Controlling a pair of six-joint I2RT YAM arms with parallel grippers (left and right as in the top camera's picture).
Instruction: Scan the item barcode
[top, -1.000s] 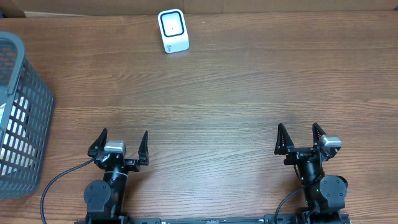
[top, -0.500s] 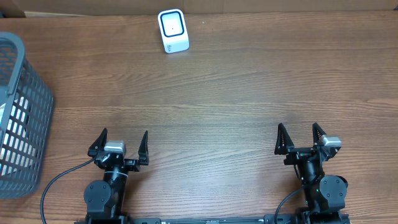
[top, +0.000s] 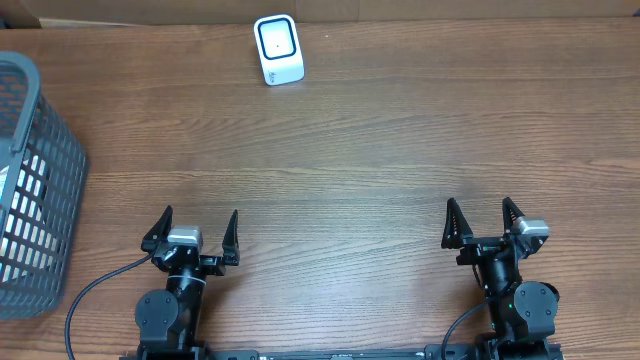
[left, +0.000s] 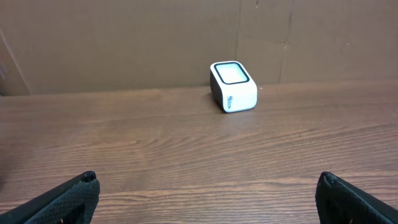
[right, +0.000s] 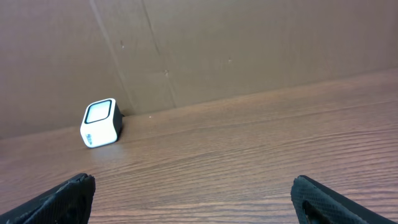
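Scanning has not started. Left gripper (top: 196, 228) and right gripper (top: 482, 220) sit open and empty at the bottom. White scanner (top: 278, 49) waits at top. Next, fetch the item, likely inside the basket (top: 55, 190) at left.

The overhead camera looks straight down on the table (top: 400, 150) from well above. It takes in the scanner (top: 278, 48) at 12 o'clock and the basket (top: 55, 200) at 9 o'clock. The left wrist camera sits low, close to the wood, and faces 12 o'clock toward the cardboard wall (left: 124, 43); the scanner is just right of centre. The right wrist camera, equally low, faces about 11 o'clock, with the scanner at its left. All three views share the scanner and the tabletop before it.
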